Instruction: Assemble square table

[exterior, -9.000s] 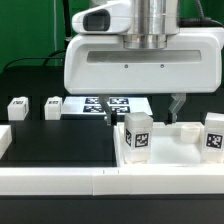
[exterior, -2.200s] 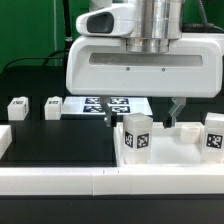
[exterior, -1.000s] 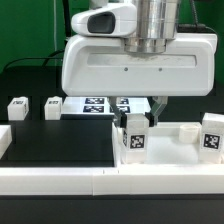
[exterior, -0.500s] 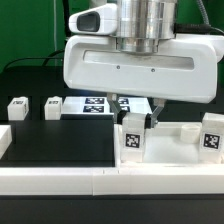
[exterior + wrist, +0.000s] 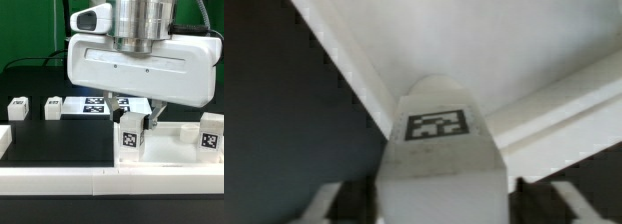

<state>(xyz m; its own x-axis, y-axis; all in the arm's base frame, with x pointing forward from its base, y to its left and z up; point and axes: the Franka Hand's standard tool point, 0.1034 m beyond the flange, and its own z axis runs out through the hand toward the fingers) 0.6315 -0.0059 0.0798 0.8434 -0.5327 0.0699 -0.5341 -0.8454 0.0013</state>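
Note:
The square table slab lies at the exterior view's right, behind the front rail. A white block leg with a tag stands upright on its near corner. A second leg stands at the far right. My gripper hangs over the first leg, with one dark finger beside its top. In the wrist view the leg runs between my fingers, and a dark gap shows on each side. The gripper is open around it. The slab lies beyond.
Two more legs lie on the black table at the exterior view's left. The marker board lies to the right of them. Long white rails run along the front and left.
My gripper has moved toward the exterior view's left, so that its fingers now straddle the upright leg. The legs and slab have barely shifted.

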